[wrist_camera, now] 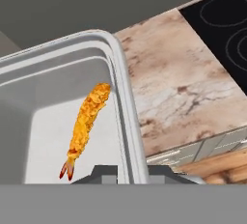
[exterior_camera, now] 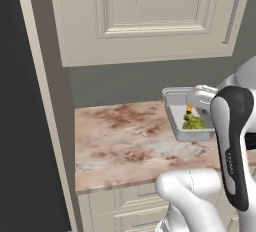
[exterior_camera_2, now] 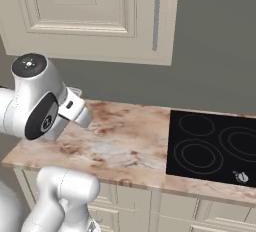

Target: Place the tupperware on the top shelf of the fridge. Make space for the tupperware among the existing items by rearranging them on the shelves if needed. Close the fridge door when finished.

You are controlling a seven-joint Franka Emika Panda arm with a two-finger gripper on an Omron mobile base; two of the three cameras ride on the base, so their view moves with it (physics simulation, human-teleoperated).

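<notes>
A dark fridge [exterior_camera: 20, 126] side is standing at far left. The tupperware [exterior_camera: 186, 113] is at the gripper, in front of the marbled bench [exterior_camera: 125, 141]. It is looking light, stiff and slick-walled, best pinched over its rim. The bent arm is reaching down, jaws [wrist_camera: 130, 177] straddling the rim; whether clenched, I cannot tell.

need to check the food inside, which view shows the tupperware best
The hand view: the tupperware is close, its rim and orange fried strip plain. The left base view shows it smaller, partly behind the arm; the right base view shows a corner at most.
</notes>
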